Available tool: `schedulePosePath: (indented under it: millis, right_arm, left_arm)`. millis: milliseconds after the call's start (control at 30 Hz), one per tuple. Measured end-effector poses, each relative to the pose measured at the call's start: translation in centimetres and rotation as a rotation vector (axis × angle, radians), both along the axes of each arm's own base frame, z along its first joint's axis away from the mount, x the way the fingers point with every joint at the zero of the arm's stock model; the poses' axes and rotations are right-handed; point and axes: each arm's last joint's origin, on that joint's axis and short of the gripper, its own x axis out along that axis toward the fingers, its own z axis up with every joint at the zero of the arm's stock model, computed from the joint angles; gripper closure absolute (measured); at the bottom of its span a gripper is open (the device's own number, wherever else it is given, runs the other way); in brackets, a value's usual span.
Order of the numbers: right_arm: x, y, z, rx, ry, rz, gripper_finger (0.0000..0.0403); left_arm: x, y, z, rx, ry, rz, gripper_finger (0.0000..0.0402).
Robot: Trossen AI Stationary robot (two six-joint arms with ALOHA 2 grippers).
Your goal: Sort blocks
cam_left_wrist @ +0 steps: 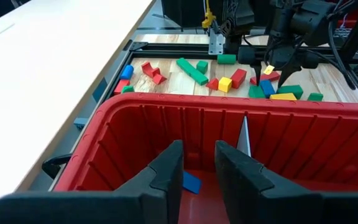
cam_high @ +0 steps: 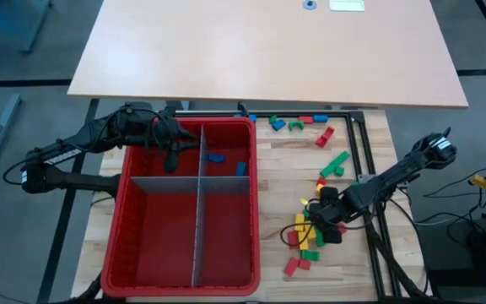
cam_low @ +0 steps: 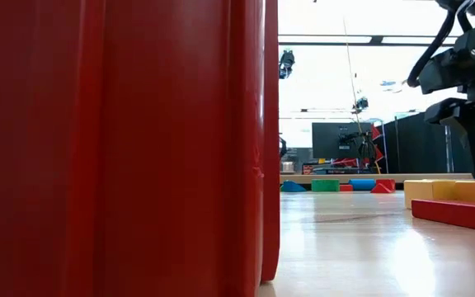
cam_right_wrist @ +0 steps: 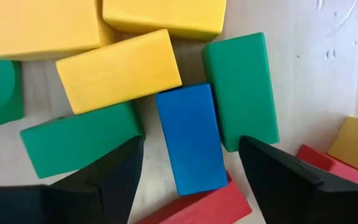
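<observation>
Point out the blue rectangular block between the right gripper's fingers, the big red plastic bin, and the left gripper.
Blue rectangular block point(cam_right_wrist: 191, 138): right wrist view, middle of its top face.
Big red plastic bin point(cam_high: 256, 203): high view, its right rim.
Left gripper point(cam_left_wrist: 197, 171): left wrist view, gap between its open fingers.

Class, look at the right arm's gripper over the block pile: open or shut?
Open. The right gripper has its fingers spread either side of a blue block, not touching it.
</observation>
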Motion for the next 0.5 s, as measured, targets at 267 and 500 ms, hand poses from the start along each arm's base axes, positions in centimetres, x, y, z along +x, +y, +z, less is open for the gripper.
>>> schedulePosePath:
  millis: [267, 500]
  right_arm:
    - [0.2, 0.7, -0.9, 0.003, 0.055, 0.022, 0.0165]
    - [-0.2, 1.1, -1.4, 0.019, 0.103, 0.004, 0.0159]
  left_arm:
    - [0.0, 0.0, 0.0, -0.002, 0.0, 0.002, 0.0316]
    - [0.0, 0.0, 0.0, -0.003, 0.0, 0.001, 0.0324]
